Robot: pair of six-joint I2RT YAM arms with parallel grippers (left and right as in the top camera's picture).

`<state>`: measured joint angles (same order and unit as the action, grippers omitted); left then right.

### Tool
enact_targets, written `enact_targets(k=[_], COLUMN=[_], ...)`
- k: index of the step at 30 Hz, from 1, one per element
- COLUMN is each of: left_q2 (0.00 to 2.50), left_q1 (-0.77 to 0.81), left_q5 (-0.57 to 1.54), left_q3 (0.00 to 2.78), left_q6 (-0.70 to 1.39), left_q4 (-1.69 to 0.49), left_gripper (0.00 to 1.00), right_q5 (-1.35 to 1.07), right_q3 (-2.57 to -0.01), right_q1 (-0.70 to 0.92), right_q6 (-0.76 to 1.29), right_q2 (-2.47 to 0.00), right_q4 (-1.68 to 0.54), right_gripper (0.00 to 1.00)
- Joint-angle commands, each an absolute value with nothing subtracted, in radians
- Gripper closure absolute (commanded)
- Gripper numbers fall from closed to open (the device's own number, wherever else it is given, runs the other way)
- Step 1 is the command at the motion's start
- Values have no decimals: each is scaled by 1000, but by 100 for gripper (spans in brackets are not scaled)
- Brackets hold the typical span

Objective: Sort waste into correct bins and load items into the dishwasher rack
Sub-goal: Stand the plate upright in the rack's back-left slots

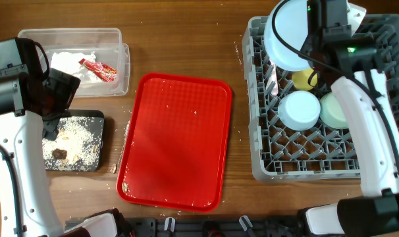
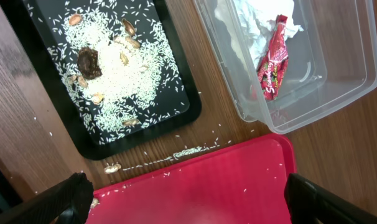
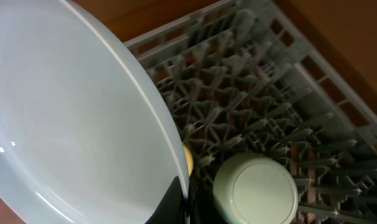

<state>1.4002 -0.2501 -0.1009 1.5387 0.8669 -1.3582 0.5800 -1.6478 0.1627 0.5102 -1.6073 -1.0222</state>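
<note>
**Plate held on edge over the dish rack**

A large light blue plate [image 3: 70, 124] fills the right wrist view. It is tilted on edge above the far left corner of the grey dishwasher rack [image 1: 255, 105]. The right gripper [image 3: 176, 202] is clamped on the plate's rim. The plate looks stiff, smooth and probably slippery, and it is broad for so small a bite. I judge the rim the only practical hold, best lowered gently between the pegs.

In the rack below sit a small yellow cup [image 1: 305, 79], a light blue bowl [image 1: 299, 108] and a pale green bowl [image 1: 334, 110]. Both bowls are upside down, side by side.

At the table's [image 1: 186, 39] far left corner, a clear tub [image 1: 68, 33] holds crumpled white napkins [image 1: 71, 62] and a red-and-white wrapper [image 1: 97, 68]. Just beside it, along the left edge, a black tray [image 1: 97, 117] holds rice [image 1: 78, 138] with brown scraps.

The left gripper [image 2: 195, 202] hangs spread wide and empty over the black tray, left of the red tray [image 1: 176, 138], which lies mid-table. A pinkish spoon-like utensil stands in the rack's left side.
</note>
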Motion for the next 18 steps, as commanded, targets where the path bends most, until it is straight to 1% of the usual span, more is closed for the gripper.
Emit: enact_targets(k=[1, 7, 13, 18], left_q2=[1396, 1396, 1396, 1396], left_q1=[-255, -255, -255, -255], left_q5=[-113, -113, -113, -114], left_q3=[1549, 1549, 1549, 1549], left_q6=[865, 865, 865, 865], left_q4=[-1359, -1359, -1359, -1359], left_gripper=[0, 0, 0, 0], right_q5=[703, 702, 704, 813], right_q3=[-1592, -1562, -1557, -1557], right_q1=[171, 221, 279, 284], right_q6=[564, 525, 523, 523], right_q2=[-1660, -1711, -1771, -1793], right_q4=[-955, -875, -873, -871], right_gripper=[96, 96, 96, 96])
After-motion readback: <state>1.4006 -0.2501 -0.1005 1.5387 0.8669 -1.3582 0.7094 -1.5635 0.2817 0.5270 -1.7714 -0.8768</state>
